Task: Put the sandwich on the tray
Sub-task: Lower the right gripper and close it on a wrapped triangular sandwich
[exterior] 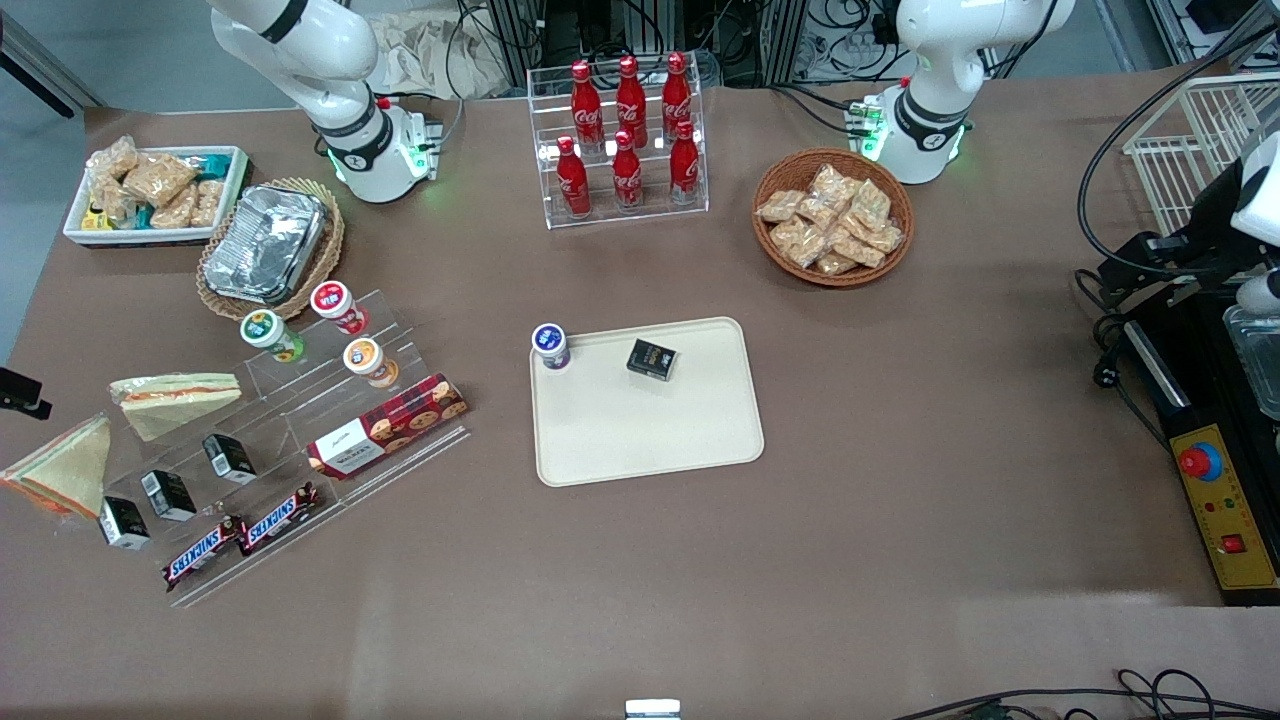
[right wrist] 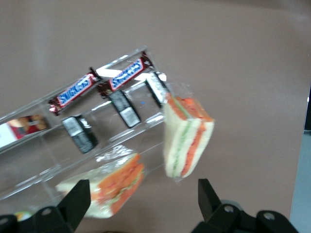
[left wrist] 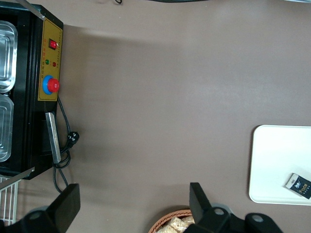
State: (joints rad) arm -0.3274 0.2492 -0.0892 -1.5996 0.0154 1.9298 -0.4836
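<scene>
Gripper (right wrist: 141, 204) hangs above the working arm's end of the table; its jaws stand wide apart with nothing between them. It only just shows at the left edge of the front view.

Two sandwiches sit at the clear stepped rack (exterior: 290, 440). One sandwich (exterior: 172, 398) lies on an upper step, beside the round cups (exterior: 345, 332). The other sandwich (exterior: 62, 472) stands at the rack's end, nearest the table edge, just beside a small black box (exterior: 124, 522). In the wrist view the end one (right wrist: 187, 136) stands on edge, filling toward the camera; the step one (right wrist: 109, 187) lies lower, closer to one finger.

Tray (exterior: 645, 400) lies mid-table, well apart from the rack. It already carries a purple-lidded cup (exterior: 550, 346) and a black box (exterior: 652, 359); its nearer half is bare.

Judgement: step in hand is the approach to a sandwich, not yet grasped.
- Pick one wedge and centre over it.
- Close across the bread faces, gently; wrap looks slippery, bread soft.
- Lift clear of the rack lip and the black boxes.
- Set down on the tray's bare part, away from cup and box.
</scene>
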